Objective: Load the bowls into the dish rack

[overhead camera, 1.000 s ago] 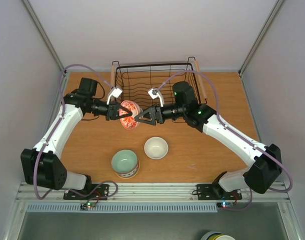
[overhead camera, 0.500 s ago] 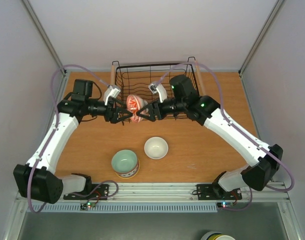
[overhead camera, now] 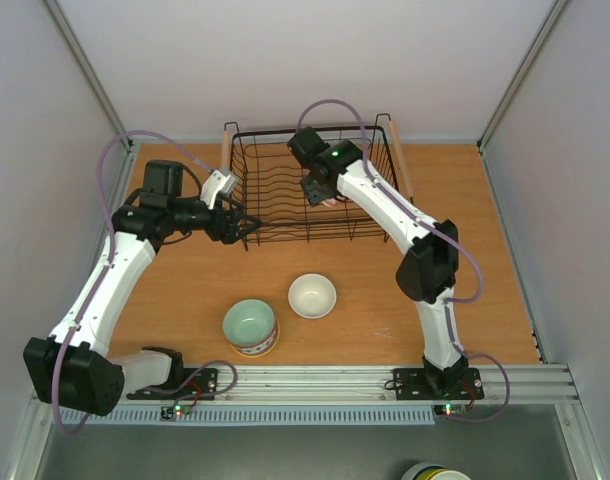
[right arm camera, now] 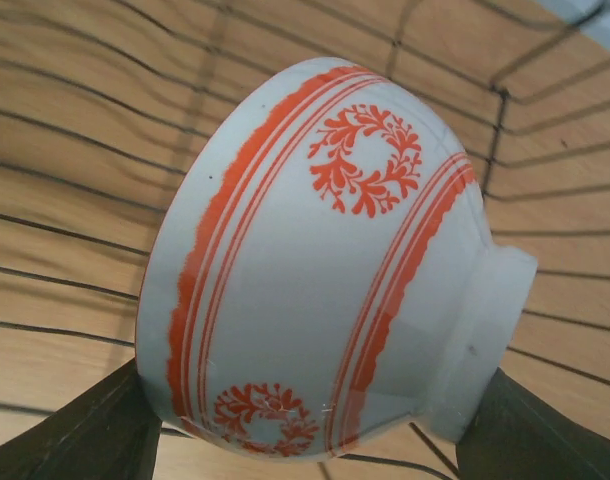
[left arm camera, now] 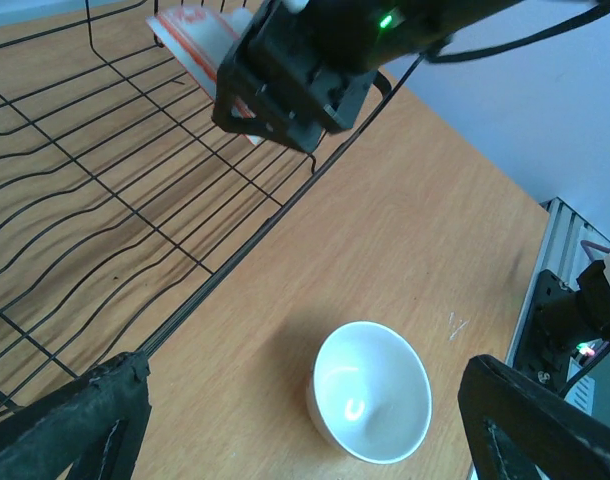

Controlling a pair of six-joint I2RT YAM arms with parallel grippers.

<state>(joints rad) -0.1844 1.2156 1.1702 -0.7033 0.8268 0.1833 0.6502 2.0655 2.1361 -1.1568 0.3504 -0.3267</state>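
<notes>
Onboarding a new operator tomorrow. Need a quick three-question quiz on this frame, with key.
1. True or false: the left gripper is holding a bowl.
2. Which bowl does the right gripper hold at the dish rack? A. blue-and-white B. red-and-white C. yellow
3. How many bowls stand on the table outside the rack?
Key: 1. False; it is open and empty. 2. B, the red-and-white bowl. 3. Three: the green bowl, the patterned bowl under it and the white bowl.
</notes>
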